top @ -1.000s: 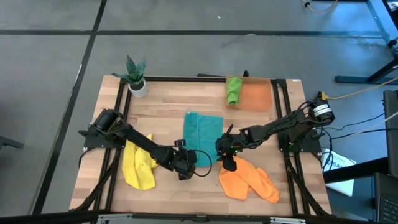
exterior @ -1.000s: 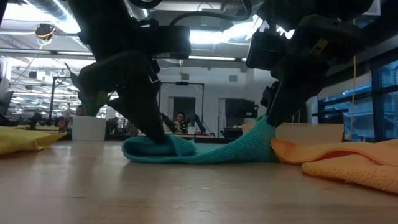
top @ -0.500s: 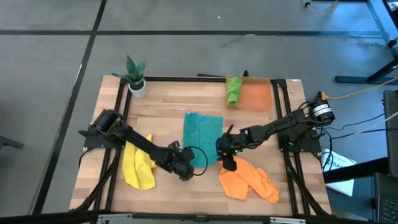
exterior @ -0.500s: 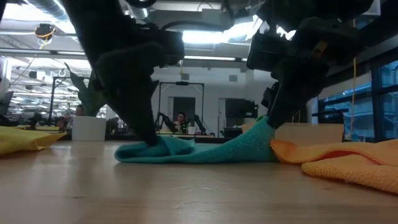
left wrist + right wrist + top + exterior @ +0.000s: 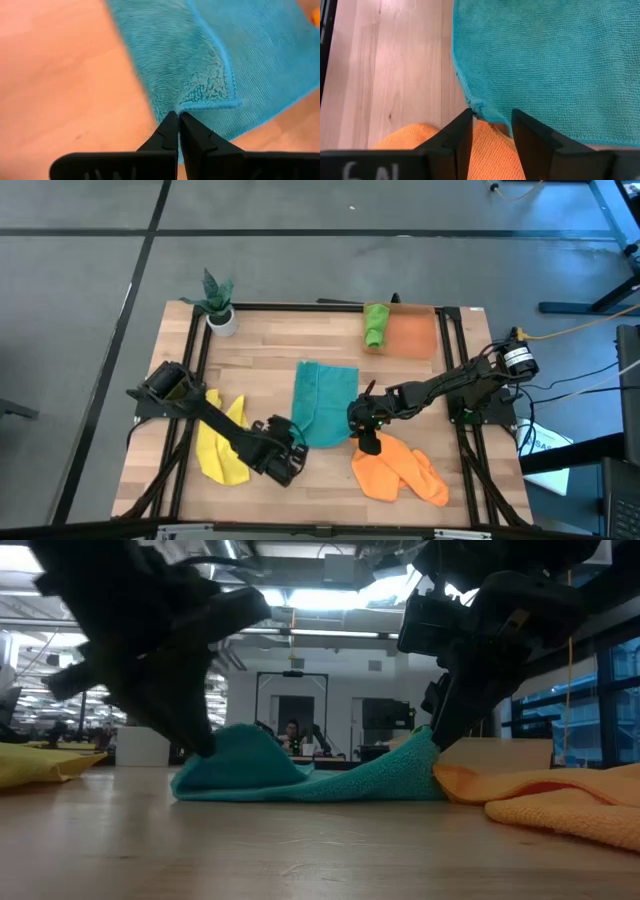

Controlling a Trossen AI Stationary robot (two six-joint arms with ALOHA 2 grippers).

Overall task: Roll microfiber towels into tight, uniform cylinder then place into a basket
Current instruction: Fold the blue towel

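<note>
The teal towel lies spread in the middle of the table. My left gripper is shut on its near left corner, which stands up in a hump. My right gripper stands open at the towel's near right corner, above the crumpled orange towel. The yellow towel lies crumpled at the near left. A rolled green towel lies in the orange basket at the far right. My left gripper pinches the teal towel's near left corner between its two fingertips, slanting down from the table's near left. The corner is turned over, its fluffy underside showing. It is lifted off the wood. My right gripper has one fingertip against the towel's near right corner. That corner rises up to the fingers. Whether it is held I cannot tell.
A small potted plant stands at the far left corner. Black frame rails run along the table's left and right sides. Bare wood lies near the front edge between the yellow and orange towels.
My left gripper has moved toward the table's left edge and a little nearer, rolling its wrist. It has drawn the teal towel's near left corner along. That corner has risen into a hump and turned over, while the right corner has stayed put.
</note>
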